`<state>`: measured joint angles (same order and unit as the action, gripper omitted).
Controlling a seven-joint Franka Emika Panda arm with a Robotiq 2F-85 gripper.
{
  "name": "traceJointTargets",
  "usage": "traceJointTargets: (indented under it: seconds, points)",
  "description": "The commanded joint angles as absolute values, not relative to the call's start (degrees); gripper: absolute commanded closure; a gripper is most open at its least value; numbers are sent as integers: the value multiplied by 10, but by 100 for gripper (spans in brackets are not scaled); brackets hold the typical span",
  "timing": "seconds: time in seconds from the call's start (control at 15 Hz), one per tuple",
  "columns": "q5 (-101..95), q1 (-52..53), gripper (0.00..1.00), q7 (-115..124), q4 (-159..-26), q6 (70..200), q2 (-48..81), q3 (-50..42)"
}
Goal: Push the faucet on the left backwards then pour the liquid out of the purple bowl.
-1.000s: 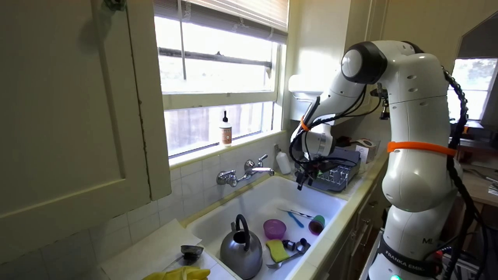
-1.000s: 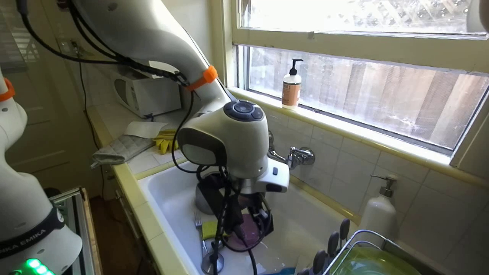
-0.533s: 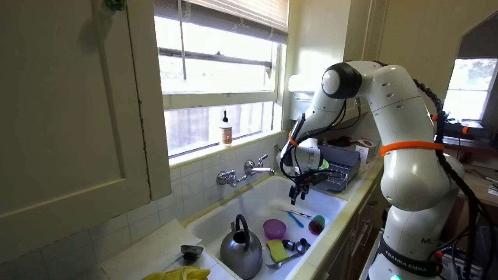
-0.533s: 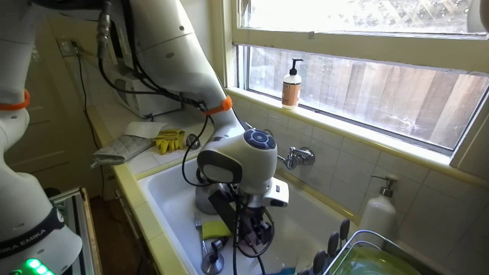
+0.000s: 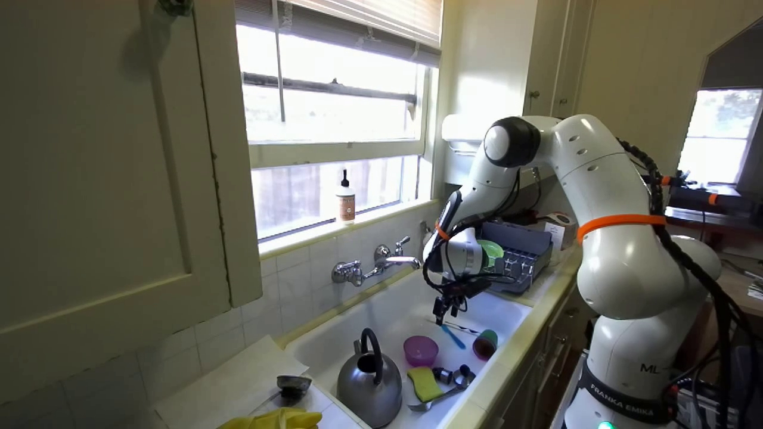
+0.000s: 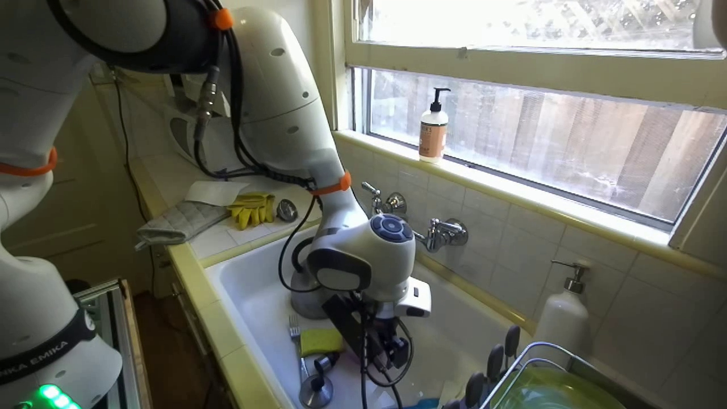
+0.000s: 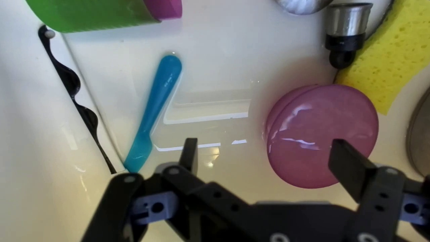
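The white arm (image 5: 626, 280) reached over the white sink (image 5: 387, 316) in both exterior views, its lower end bent down above the sink floor. In an exterior view a grey dish rack (image 5: 517, 233) stood just beyond the far end of the sink, and a grey kettle (image 5: 369, 390) with a black handle stood upright inside the near end. The silver faucet (image 5: 393, 261), with its spout and two handles, was fixed to the tiled wall (image 5: 304, 277) above the sink, apart from the black gripper (image 7: 264, 151), which hung over the sink.

The purple bowl (image 5: 419, 358) stood upright on the sink floor near the kettle, and the liquid (image 7: 319, 137) inside it caught bright highlights. A green cup (image 7: 97, 15) with a magenta part at one end lay on its side. A yellow sponge (image 7: 386, 64) lay just beside the bowl; whether the two touched could not be told. A narrow utensil (image 7: 69, 80) with a wavy black edge lay near the cup, and a blue utensil (image 7: 151, 114) lay just beside one end of it. A small metal-and-black piece (image 7: 347, 28) lay beside the sponge.

The gripper's two fingers (image 7: 189, 153) were spread wide apart and gripped nothing. In the wrist view one showed against the sink floor, while the other showed in front of the bowl, covering part of its rim. In an exterior view a gap separated both from the bowl.
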<state>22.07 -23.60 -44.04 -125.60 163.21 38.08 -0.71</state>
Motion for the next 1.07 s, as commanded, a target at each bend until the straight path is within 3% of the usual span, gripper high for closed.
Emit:
traceJointTargets:
  seconds: [0.0, 1.0]
  points:
    - [200, -296, 0, -429, -1233, 1679, 422, 54]
    - [38, -396, 0, -389, -1196, 1779, 528, 136]
